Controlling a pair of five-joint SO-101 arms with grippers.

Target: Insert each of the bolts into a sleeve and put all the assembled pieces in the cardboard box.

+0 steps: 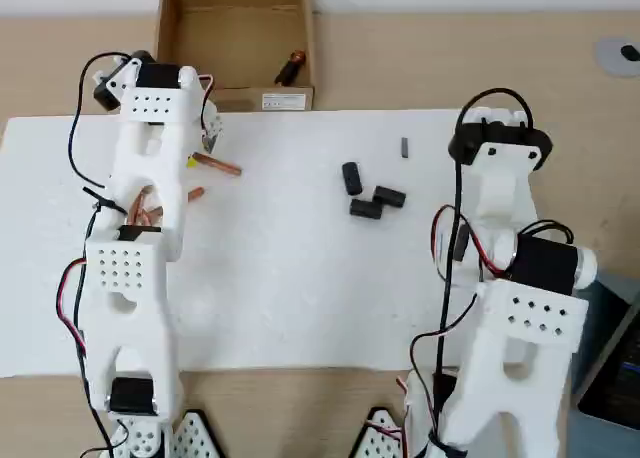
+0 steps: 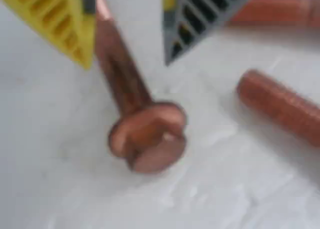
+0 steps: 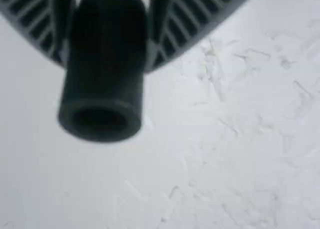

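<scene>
While the right gripper (image 3: 106, 59) clamps a black sleeve (image 3: 102, 106), the left gripper (image 2: 127, 61), part-open, straddles a copper bolt (image 2: 145, 134). The bolt sits frame left, the sleeve frame right, well apart.

You have copper bolt (image 2: 145, 134), black sleeve (image 3: 102, 89), brown cardboard box (image 1: 170, 38), white mat (image 1: 300, 298); your left gripper (image 2: 127, 63) yellow and grey, dark ribs.

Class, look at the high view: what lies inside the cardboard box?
One dark sleeve, copper showing at one end, lies by the right wall of the cardboard box. The floor elsewhere looks bare; its far end is out of frame.
</scene>
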